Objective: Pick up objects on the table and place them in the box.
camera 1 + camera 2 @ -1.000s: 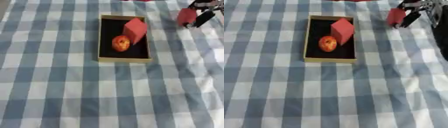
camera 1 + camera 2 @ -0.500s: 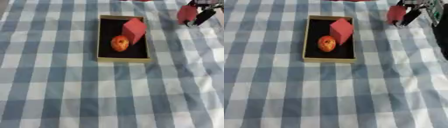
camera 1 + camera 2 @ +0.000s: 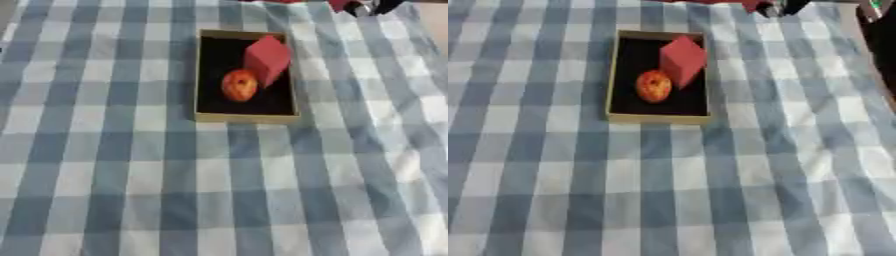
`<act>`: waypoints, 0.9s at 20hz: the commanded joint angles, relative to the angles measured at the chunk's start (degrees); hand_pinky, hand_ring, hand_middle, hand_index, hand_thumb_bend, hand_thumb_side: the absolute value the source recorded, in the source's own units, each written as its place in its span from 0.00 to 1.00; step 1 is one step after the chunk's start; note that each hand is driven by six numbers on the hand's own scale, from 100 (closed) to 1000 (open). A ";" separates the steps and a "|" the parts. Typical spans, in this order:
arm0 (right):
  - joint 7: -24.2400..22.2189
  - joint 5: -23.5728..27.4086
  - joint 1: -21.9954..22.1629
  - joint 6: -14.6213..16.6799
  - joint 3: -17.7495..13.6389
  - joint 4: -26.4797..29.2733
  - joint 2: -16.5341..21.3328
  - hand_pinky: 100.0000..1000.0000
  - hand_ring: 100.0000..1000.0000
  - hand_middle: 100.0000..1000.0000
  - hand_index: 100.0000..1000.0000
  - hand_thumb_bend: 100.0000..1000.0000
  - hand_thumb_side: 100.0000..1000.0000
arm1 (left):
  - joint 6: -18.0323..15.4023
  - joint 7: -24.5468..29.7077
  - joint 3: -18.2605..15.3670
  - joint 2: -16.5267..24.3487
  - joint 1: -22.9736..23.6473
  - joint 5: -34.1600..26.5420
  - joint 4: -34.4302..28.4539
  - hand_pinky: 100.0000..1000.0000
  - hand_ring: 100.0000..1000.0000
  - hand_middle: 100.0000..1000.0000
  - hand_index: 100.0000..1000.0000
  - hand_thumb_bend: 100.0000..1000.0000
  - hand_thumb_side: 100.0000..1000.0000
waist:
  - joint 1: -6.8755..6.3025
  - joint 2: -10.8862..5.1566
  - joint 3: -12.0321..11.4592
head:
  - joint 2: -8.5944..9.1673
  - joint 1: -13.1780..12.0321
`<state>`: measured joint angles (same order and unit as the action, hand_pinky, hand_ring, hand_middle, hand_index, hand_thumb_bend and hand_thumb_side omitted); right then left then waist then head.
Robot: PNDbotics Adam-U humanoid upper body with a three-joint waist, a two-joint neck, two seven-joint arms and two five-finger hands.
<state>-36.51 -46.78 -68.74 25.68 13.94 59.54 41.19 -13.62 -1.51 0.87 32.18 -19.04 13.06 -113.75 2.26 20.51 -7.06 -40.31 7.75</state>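
A shallow box [image 3: 201, 75] with tan walls and a black floor lies on the checked cloth at upper centre. Inside it a red block [image 3: 267, 59] leans at the far right, and an orange round fruit [image 3: 239, 85] sits beside it to the left. At the top edge, right of the box, my right hand [image 3: 378, 6] shows only as dark fingers curled round a red object [image 3: 339, 5], which is mostly cut off by the frame. The held object hangs beyond the box's far right corner, not over it. My left hand shows in no view.
The blue and white checked cloth [image 3: 227, 190] covers the whole table in front of the box. Part of my dark right arm shows at the upper right edge in the right eye view.
My right hand has carried the red object up and to the left, from right of the box to the top edge. The box and its contents have not moved.
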 commanded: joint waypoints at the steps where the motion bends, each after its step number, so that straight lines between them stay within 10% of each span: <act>1: -2.74 2.83 -2.96 -0.12 1.58 2.28 -2.36 0.54 0.70 0.68 0.64 0.00 0.24 | -0.20 0.26 -0.25 0.43 -0.81 -0.68 -0.84 0.70 0.78 0.65 0.59 0.00 0.48 | 0.03 -1.83 -0.21 | -0.67 0.80; 18: -7.95 -1.47 -5.96 1.95 1.43 -10.03 -18.51 0.51 0.69 0.66 0.63 0.00 0.20 | -0.04 0.80 -0.27 -0.87 -2.21 -2.10 -0.84 0.70 0.78 0.65 0.59 0.00 0.49 | 1.34 -2.79 -2.75 | -2.08 4.38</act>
<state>-41.79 -47.60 -73.29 24.65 16.09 49.60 22.35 -13.62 -0.92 0.87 30.71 -20.54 11.21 -113.75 3.97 19.32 -9.77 -42.25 11.92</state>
